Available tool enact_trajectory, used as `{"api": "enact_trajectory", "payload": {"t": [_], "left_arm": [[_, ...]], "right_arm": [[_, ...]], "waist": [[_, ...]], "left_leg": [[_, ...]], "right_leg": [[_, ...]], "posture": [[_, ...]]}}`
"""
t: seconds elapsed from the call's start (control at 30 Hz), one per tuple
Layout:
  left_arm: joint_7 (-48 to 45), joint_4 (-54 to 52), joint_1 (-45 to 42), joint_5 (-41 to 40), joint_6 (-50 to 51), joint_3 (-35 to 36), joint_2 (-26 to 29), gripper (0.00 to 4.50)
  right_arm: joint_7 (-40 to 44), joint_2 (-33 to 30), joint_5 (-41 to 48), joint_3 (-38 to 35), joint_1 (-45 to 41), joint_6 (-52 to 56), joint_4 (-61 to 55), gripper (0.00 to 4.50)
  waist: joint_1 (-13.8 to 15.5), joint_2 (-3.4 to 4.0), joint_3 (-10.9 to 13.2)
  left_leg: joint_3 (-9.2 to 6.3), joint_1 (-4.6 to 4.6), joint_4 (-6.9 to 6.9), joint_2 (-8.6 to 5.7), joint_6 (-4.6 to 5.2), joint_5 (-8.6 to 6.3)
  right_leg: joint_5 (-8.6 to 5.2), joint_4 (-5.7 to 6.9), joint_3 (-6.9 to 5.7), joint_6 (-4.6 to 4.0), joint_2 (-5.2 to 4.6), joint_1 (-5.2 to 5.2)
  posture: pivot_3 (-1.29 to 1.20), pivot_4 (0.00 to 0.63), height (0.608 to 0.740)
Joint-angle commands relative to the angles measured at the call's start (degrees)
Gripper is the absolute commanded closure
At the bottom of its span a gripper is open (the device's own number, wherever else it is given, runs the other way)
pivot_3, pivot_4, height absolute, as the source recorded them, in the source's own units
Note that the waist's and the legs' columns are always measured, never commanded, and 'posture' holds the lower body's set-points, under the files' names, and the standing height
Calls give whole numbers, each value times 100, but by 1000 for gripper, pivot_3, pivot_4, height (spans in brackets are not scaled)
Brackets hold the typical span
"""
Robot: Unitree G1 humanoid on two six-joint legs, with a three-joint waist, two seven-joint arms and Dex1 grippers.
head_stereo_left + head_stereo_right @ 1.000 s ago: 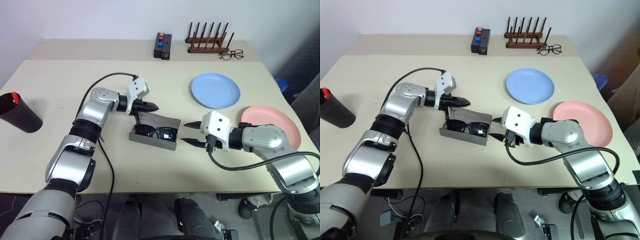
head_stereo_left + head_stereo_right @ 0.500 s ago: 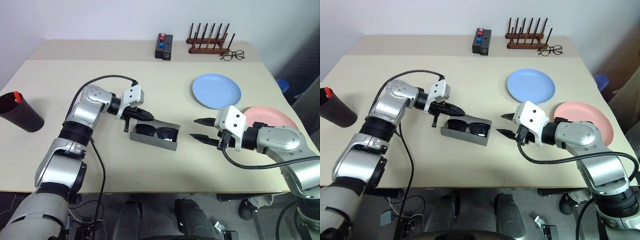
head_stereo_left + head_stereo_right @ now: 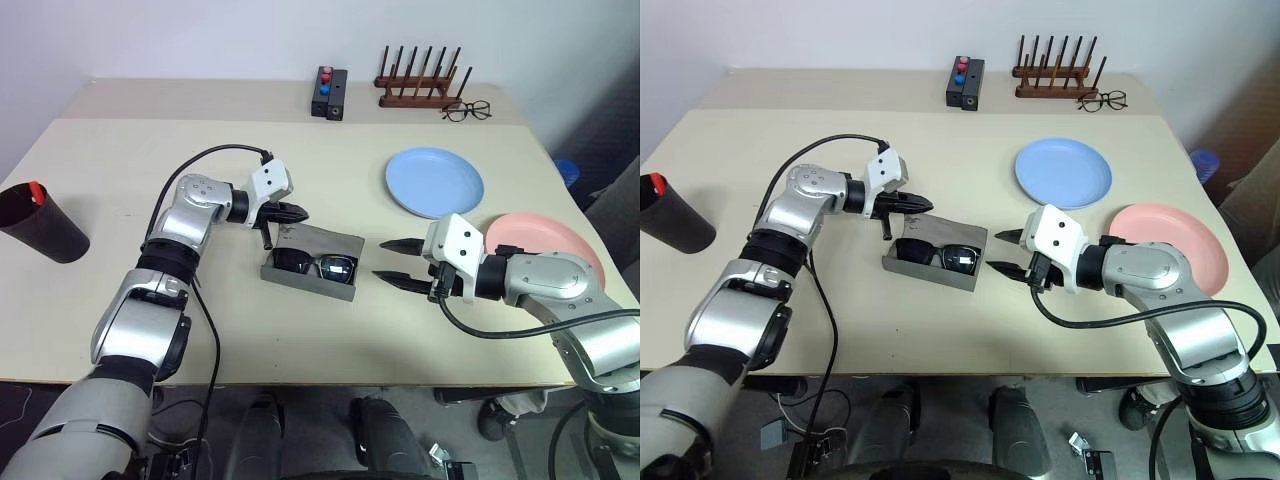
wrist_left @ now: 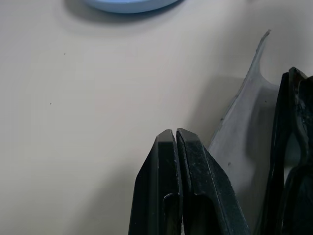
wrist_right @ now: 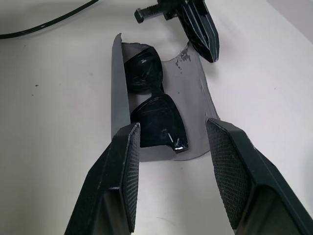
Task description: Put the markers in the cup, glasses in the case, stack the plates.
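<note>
With the glasses (image 3: 312,264) lying in the case (image 3: 345,243), the pinched-together left gripper (image 3: 300,212) noses behind its lid to close it, while the spread right gripper (image 3: 390,262) waits just beside.

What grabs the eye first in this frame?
The open grey case at mid-table, with black sunglasses lying in it. The shut left gripper sits at the case's far-left corner, and the open right gripper points at it from the other side. Off to the right, a blue plate and a pink plate lie side by side, not stacked.
</note>
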Motion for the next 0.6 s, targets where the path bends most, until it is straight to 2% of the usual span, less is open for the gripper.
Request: {"api": "enact_trajectory", "payload": {"t": [0.03, 0.3, 0.6], "left_arm": [[-344, -60, -69, 104, -102, -92, 107, 4439], [-1679, -1141, 297, -235, 611, -131, 563, 4439], [-1859, -2581, 1223, -108, 887, -404, 1058, 4439]], "right_arm": [[-49, 24, 32, -56, 36, -119, -148, 2349], [-78, 0, 38, -71, 81, -142, -143, 2349], [-69, 35, -24, 31, -26, -252, 15, 2349]], "waist": [[-1, 0, 0], [-20, 1, 0], [-10, 3, -2]], "left_leg": [[0, 0, 0, 0, 0, 0], [0, 1, -2, 0, 0, 0], [0, 4, -1, 2, 0, 0]], "right_leg": [[0, 0, 0, 0, 0, 0], [-1, 0, 0, -2, 0, 0], [-2, 5, 1, -4, 0, 1]], "posture": [[0, 150, 738], [0, 150, 738], [0, 150, 738]]}}
